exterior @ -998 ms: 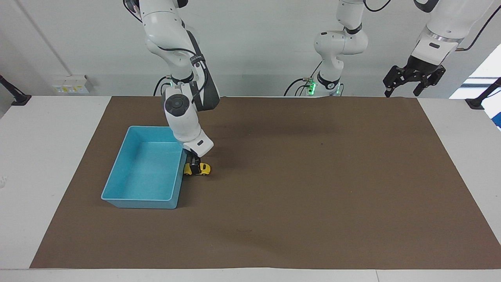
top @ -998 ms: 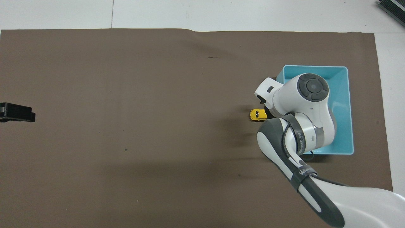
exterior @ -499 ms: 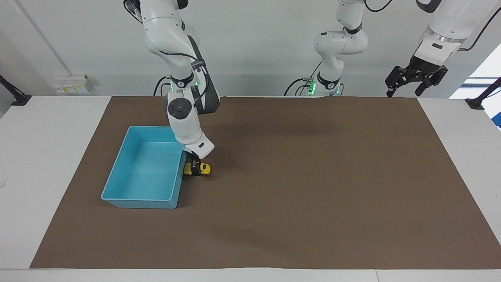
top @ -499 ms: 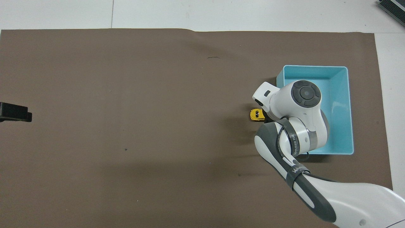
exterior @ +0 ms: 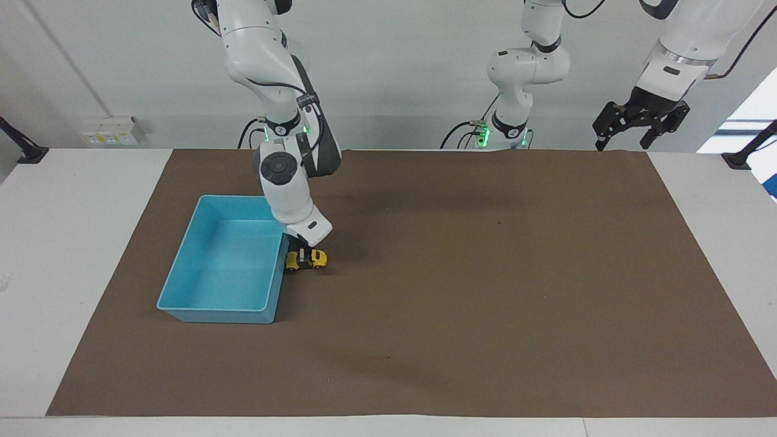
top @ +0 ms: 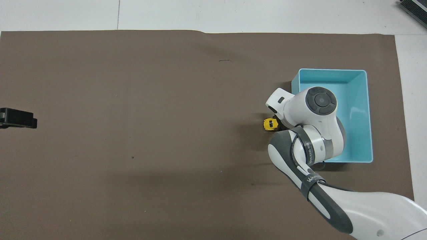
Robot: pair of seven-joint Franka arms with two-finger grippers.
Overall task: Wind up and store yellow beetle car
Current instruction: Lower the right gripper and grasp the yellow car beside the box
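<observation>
The yellow beetle car [exterior: 308,260] stands on the brown mat beside the blue tray [exterior: 213,314], on the tray's side toward the left arm's end of the table. My right gripper [exterior: 301,257] comes down on the car from above and is closing on it, its dark fingers on either side of the body. In the overhead view the car [top: 269,124] shows partly, and the right wrist hides the rest and the right gripper. The blue tray [top: 333,70] holds nothing. My left gripper [exterior: 637,124] waits open, raised at its own end of the table; it also shows in the overhead view [top: 18,118].
A brown mat [exterior: 485,303] covers most of the white table [exterior: 73,243]. The right arm's forearm hangs over the tray's corner nearest the car. A wall socket [exterior: 109,130] sits at the table's robot end.
The right gripper has drawn the car a little toward the robots along the tray's side. The left gripper has shifted only slightly at its end.
</observation>
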